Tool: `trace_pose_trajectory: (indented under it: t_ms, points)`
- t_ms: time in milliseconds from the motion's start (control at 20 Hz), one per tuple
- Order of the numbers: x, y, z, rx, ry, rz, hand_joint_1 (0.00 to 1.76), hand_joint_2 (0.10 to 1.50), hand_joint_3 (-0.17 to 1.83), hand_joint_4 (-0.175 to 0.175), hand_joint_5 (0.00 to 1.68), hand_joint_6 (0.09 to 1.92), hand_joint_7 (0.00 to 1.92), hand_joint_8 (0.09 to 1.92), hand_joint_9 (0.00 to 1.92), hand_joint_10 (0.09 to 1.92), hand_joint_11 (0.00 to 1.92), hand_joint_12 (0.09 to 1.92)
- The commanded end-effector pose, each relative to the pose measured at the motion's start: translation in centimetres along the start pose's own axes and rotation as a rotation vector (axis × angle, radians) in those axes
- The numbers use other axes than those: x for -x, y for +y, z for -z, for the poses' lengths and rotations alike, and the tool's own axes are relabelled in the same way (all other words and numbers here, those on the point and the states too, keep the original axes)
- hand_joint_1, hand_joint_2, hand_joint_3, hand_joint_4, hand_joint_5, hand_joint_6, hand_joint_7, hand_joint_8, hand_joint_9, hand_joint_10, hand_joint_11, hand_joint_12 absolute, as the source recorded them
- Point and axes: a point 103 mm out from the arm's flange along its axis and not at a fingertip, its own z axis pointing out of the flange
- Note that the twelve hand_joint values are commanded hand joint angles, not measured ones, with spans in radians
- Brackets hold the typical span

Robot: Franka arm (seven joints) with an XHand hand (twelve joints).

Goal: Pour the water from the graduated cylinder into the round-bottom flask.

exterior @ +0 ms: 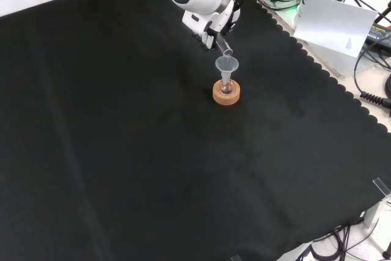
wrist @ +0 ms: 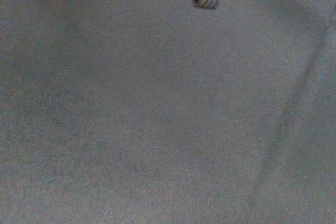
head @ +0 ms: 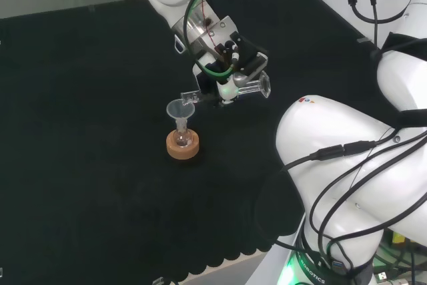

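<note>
Lying tipped between fingers: graduated cylinder

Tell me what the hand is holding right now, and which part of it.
The hand holds the graduated cylinder around its middle, tipped on its side, spout over the funnel.

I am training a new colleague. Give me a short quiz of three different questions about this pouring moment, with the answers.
1. True or false: the graduated cylinder in the hand is tilted close to level, its spout end over the funnel.
2. What does the round-bottom flask sit in? A) a red ribbed ring B) a cork ring C) a metal clamp
3. Fill in: in the front view the funnel stands in the flask's ____.

Key
1. True.
2. B: the cork ring lies on the black cloth.
3. Neck.
</note>
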Motion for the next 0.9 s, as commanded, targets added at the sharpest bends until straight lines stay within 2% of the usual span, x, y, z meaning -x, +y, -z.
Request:
trace_pose_trajectory:
  t_ms: [50, 300, 650, 900]
  points:
    - [-0.06, 0.02, 0.08, -0.010, -0.007, -0.008, 1.44, 0.95, 0.73, -0.084, 0.83, 0.98, 0.86, 0.79, 1.03, 0.64, 0.96, 0.90]
    - [0.59, 0.06, 0.02, -0.017, -0.018, -0.014, 1.44, 0.95, 0.73, -0.084, 0.83, 0.98, 0.86, 0.79, 1.03, 0.64, 0.96, 0.90]
    - [-0.16, 0.09, 0.53, -0.024, -0.032, -0.027, 1.44, 0.95, 0.73, -0.083, 0.83, 0.98, 0.86, 0.79, 1.03, 0.64, 0.96, 0.91]
    - [0.38, 0.15, 0.49, -0.029, -0.040, -0.029, 1.43, 0.95, 0.73, -0.083, 0.83, 0.98, 0.86, 0.79, 1.03, 0.65, 0.96, 0.91]
